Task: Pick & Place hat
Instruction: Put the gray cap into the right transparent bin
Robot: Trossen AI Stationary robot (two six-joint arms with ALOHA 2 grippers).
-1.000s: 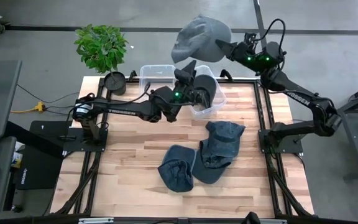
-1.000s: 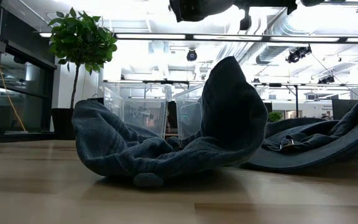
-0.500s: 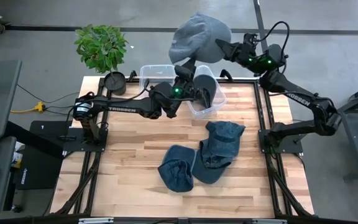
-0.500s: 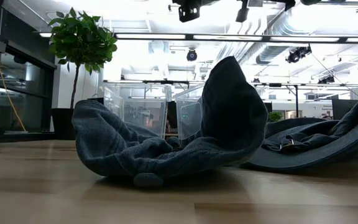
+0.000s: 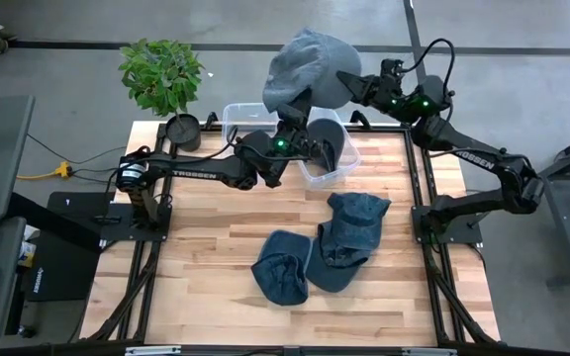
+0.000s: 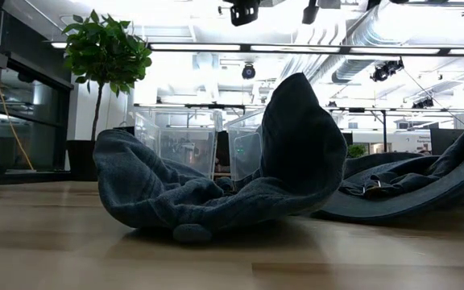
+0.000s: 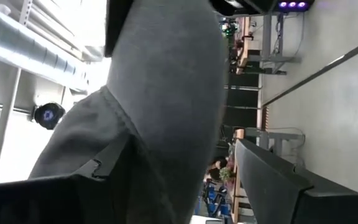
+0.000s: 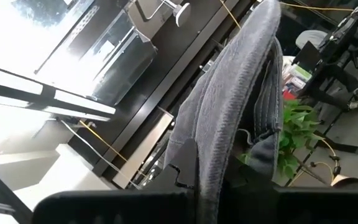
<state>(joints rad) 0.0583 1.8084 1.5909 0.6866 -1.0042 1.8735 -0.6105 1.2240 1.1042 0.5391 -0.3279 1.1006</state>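
Up at the top centre of the overhead frame, the right gripper [image 5: 342, 79] is clamped tight on a grey hat [image 5: 303, 63], holding it in the air above the clear bin [image 5: 237, 115]. Just below it, the left gripper [image 5: 299, 106] reaches up with its fingers partly open around the hat's lower edge. Lower centre, two dark blue hats [image 5: 283, 265] [image 5: 352, 225] lie touching on the wooden table [image 5: 206, 257].

The right gripper [image 5: 342, 79] holds a grey hat [image 5: 300, 63] high over the bin [image 5: 240, 116], while two blue hats [image 5: 352, 225] [image 5: 283, 267] lie on the tabletop [image 5: 206, 247].
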